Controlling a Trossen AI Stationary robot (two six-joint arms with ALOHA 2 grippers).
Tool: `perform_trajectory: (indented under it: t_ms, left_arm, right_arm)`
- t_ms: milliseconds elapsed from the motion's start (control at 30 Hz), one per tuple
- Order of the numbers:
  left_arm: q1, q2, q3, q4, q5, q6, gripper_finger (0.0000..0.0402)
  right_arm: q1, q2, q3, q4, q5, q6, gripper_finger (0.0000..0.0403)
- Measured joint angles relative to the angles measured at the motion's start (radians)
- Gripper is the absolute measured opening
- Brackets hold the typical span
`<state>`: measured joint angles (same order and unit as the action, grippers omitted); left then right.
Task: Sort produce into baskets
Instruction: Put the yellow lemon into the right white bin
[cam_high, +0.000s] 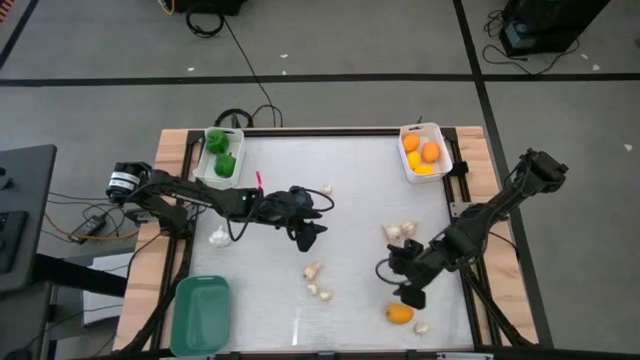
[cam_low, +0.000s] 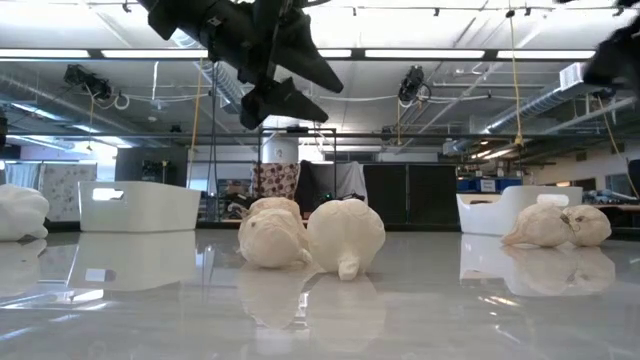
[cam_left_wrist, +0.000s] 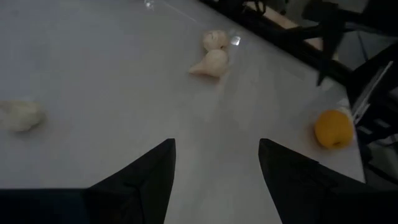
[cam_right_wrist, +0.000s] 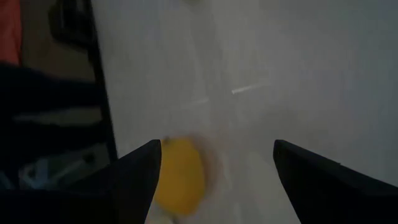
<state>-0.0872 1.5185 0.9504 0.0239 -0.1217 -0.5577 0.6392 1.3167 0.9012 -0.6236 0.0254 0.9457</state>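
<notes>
So far, from above, the sorting looks partly done. The white basket (cam_high: 221, 155) at the far left holds two green peppers (cam_high: 222, 156). The white basket at the far right (cam_high: 425, 151) holds about four orange and yellow fruits (cam_high: 421, 153). The big green basket (cam_high: 200, 315) at the near left has nothing in it. One orange fruit (cam_high: 399, 314) is on the bench (cam_high: 350, 200) at the near right. I count about eight white garlic bulbs loose on the bench, like the near middle ones (cam_high: 317, 282). The left tool (cam_high: 310, 238) hangs over the middle. The right tool (cam_high: 408, 296) hangs just beside the orange fruit.

From bench height, two white pieces (cam_low: 312, 235) sit close together, touching.

Past the left tool (cam_left_wrist: 216, 163), its fingers are spread apart and hold nothing.

Past the right tool (cam_right_wrist: 216, 163), the fingers are spread too, with the orange fruit (cam_right_wrist: 179, 175) near one finger.
</notes>
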Motion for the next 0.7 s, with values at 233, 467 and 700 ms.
perform_trajectory:
  t_ms: [233, 467, 700]
  left_arm:
    - [-0.008, 0.0, 0.0, -0.007, 0.002, -0.02, 0.0236]
    - [-0.017, 0.0, 0.0, -0.007, -0.008, -0.023, 0.0236]
    - [-0.016, 0.0, 0.0, -0.007, -0.042, -0.023, 0.0236]
  right_arm:
    - [0.109, 0.0, 0.0, -0.111, 0.003, -0.028, 0.0319]
    - [0.21, 0.0, 0.0, -0.104, 0.079, 0.023, 0.0322]
    - [0.245, 0.078, -0.006, 0.061, 0.082, -0.015, 0.0351]
